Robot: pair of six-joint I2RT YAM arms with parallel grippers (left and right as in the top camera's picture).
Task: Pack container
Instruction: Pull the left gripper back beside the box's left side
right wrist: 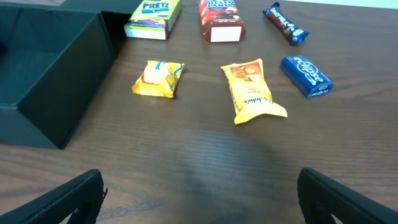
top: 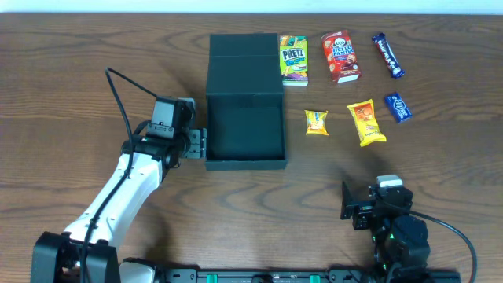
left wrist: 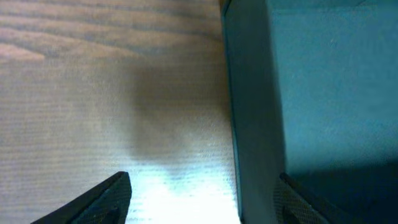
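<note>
Nothing packed yet: the container (top: 244, 163), upper centre overhead, is sitting open and empty, six snacks (top: 366, 122) lying to its right. Left gripper (top: 201, 145) is straddling its left wall, unclenched; right gripper (top: 346, 200) is waiting spread, empty.

Container (top: 244, 134): matte blk square box, open, flap lid flat behind, table ctr-left.

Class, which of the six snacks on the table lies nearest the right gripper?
The larger yellow packet, straight ahead of the right gripper. The small yellow one lies off toward the box, and the other four sit behind.
</note>
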